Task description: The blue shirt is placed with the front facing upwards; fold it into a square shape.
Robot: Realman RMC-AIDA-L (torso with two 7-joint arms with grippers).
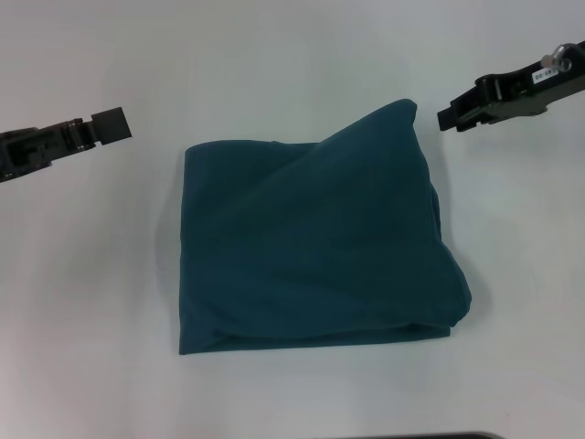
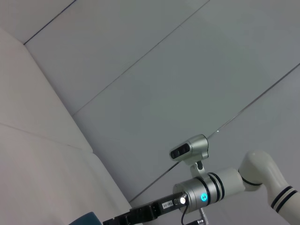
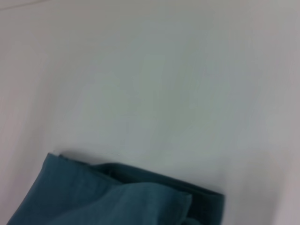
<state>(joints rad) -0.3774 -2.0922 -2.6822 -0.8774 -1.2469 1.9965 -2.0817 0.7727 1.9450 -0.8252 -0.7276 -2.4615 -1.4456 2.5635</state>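
Plain white tabletop (image 1: 82,302), head view: dark teal-blue cotton shirt (image 1: 311,242) folded roughly square at centre. My left gripper (image 1: 108,125) and right gripper (image 1: 450,117) hover clear, holding nothing; finger spread unclear. Left wrist: grey panelled wall (image 2: 154,79), right arm (image 2: 220,187). Right wrist: shirt edge on white.

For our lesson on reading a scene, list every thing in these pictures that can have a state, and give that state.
blue shirt: folded into a rough square, lying flat on the table, lettering hidden, held by neither hand.
left hand: raised off the table, left of the shirt, apart from it, holding nothing.
right hand: raised near the shirt's far right corner, apart from it, holding nothing.
table: white, bearing the shirt.
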